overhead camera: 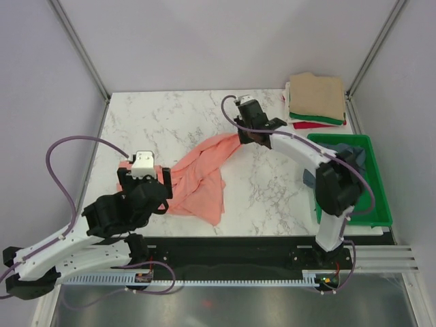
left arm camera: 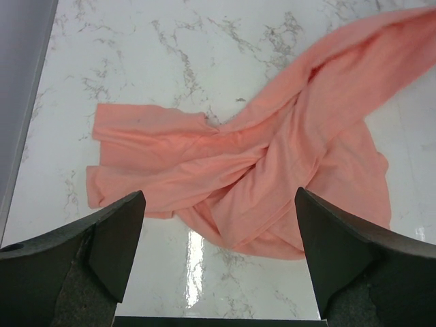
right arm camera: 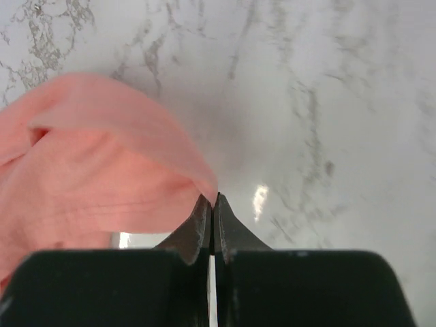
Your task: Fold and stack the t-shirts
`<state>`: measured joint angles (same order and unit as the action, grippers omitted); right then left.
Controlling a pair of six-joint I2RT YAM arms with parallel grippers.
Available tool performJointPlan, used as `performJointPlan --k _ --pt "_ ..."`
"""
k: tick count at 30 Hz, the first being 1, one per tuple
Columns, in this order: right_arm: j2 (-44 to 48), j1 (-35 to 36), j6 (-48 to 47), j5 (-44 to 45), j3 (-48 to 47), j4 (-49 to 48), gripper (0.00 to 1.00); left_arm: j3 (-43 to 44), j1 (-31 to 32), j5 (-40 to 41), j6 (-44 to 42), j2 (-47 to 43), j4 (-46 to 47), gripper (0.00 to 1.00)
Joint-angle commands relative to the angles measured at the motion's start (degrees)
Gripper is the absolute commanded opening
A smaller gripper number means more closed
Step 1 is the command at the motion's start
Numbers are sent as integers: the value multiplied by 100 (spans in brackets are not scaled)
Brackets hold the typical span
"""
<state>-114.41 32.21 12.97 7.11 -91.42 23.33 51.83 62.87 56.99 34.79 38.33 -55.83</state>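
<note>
A loose shirt lies on the surface, left of the tray. A stack of shirts sits behind the tray; another shirt lies in it.

Overhead view, close wrist views, shared t-shirt

I can read no text, label, brand, number or sign in any of my three camera views. Two small reddish fittings sit on the front rail below the arm bases, too small for me to tell whether they carry lettering.
</note>
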Motion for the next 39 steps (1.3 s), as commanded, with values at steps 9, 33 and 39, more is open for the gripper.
performJointPlan --k 9,33,39 --pt "3899 -21 -155 1925 3339 65 0 503 -2602 -977 775 1482 442 98" --pt "4541 -30 1093 -61 4703 -470 0 1364 -6234 -3579 -86 6255 4300 98" --pt "4498 -30 1085 -202 4800 -567 0 1768 -6560 -4230 -7 6811 4256 97"
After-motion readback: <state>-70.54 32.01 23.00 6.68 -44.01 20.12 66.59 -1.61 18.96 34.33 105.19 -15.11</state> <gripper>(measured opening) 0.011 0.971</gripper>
